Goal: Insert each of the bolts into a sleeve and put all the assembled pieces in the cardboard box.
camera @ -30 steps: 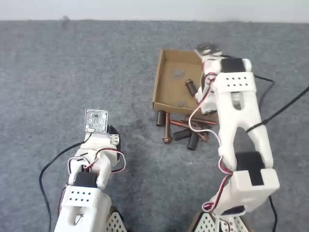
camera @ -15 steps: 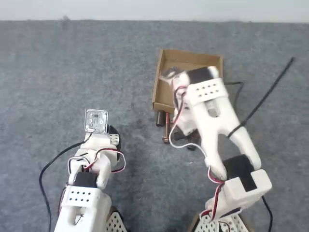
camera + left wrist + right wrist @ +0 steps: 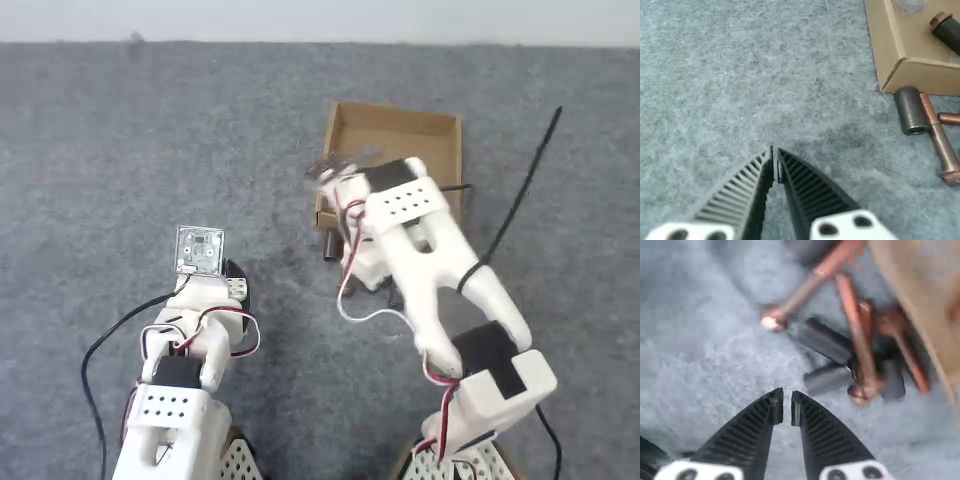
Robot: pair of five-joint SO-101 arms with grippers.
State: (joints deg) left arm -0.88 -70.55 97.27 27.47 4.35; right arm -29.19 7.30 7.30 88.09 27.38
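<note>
Right jaws, nearly closed and empty, above the desk (image 3: 700, 340), just short of the heaped bolts (image 3: 857, 335) and sleeves (image 3: 826, 341) beside the cardboard box (image 3: 912, 290); left jaws closed, empty.

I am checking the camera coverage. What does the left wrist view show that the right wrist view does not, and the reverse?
Left wrist view: the left fingers, and a bolt already in its sleeve lying inside the cardboard box.
Right wrist view: the right fingers, and the crossed heap of bolts and sleeves.
Both: the grey mat, the box's outer wall, and loose parts lying beside it.
</note>
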